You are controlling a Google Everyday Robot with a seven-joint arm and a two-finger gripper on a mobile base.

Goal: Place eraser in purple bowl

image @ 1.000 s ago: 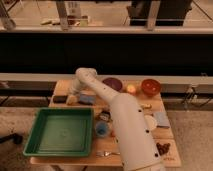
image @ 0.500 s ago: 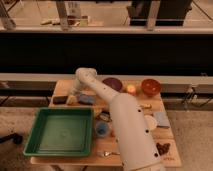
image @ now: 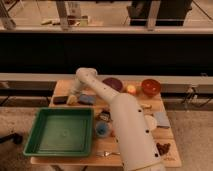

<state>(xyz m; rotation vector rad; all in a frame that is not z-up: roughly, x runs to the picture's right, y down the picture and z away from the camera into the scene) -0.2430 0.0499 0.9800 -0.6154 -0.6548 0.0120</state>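
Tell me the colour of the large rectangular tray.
Green, seen in the camera view. The gripper is beyond the rectangular tray, beside the flat dark eraser.

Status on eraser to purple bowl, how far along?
Nothing finished: the eraser lies on the table, outside the purple bowl. In hand: the gripper is low beside the eraser, next to the blue pad. Left: lift, carry, drop in bowl.

Gripper [image: 73,98] low over far-left part of table [image: 62,87], at end of arm [image: 125,125] that folds down from its elbow. Eraser [image: 60,99] just L of it in view, flat on the wood; blue pad [image: 86,99] just R. Purple bowl [image: 112,83] further R & behind, red bowl [image: 151,86] well beyond that. Green tray [image: 62,131] in front of gripper, nearer cam.
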